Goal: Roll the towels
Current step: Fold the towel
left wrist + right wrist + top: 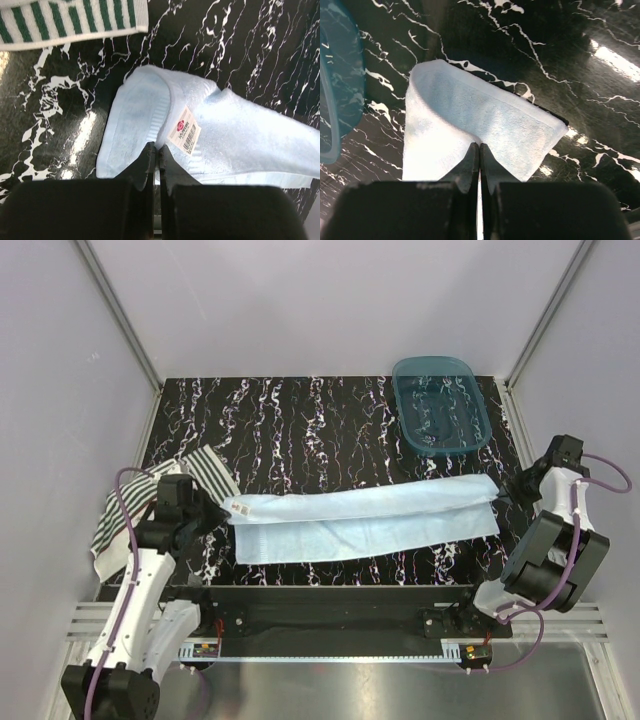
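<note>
The light blue towel (365, 520) lies stretched across the table, folded lengthwise, its upper layer lifted between the two grippers. My left gripper (224, 508) is shut on its left end; the left wrist view shows the jaws (156, 148) pinching the cloth (240, 140) beside a white label (185, 131). My right gripper (506, 497) is shut on the right end; the right wrist view shows the jaws (479, 147) closed on a fold of the towel (485, 120). The green-and-white striped towel (205, 472) lies at the far left, partly under the left arm, and shows in the left wrist view (70, 20).
A translucent teal plastic tub (440, 405) stands at the back right; its edge shows in the right wrist view (332, 85). The black marbled tabletop (320, 420) is walled by grey panels on both sides and behind.
</note>
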You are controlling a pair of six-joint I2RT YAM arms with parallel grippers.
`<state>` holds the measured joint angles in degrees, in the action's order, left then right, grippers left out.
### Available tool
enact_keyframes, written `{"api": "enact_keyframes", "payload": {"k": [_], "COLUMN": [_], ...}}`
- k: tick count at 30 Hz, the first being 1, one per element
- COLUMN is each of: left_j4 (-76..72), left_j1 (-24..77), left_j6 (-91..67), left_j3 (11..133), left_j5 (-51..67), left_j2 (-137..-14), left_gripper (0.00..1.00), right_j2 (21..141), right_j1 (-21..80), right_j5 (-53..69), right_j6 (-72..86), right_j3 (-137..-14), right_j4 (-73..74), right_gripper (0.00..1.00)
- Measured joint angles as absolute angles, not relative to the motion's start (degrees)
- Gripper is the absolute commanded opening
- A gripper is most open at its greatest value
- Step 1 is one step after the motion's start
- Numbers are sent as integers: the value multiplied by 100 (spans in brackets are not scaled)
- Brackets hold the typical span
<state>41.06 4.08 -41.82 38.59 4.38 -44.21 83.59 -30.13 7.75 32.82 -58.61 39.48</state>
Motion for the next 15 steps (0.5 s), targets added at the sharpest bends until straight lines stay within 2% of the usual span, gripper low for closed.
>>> {"api": "enact_keyframes", "payload": {"k": [15], "left_j4": [4228], "left_j1": [569], "left_j6": [-4327], "left_j3": [3470], "left_j5": [626], "left_j2": [-4239], "left_gripper": [1], "right_j2": [8641], "right_j1": [-3267], "right_j5": [639], "right_j6": [3282], "right_j3": [-5599], "right_j4": [3708], "right_gripper": [0]}}
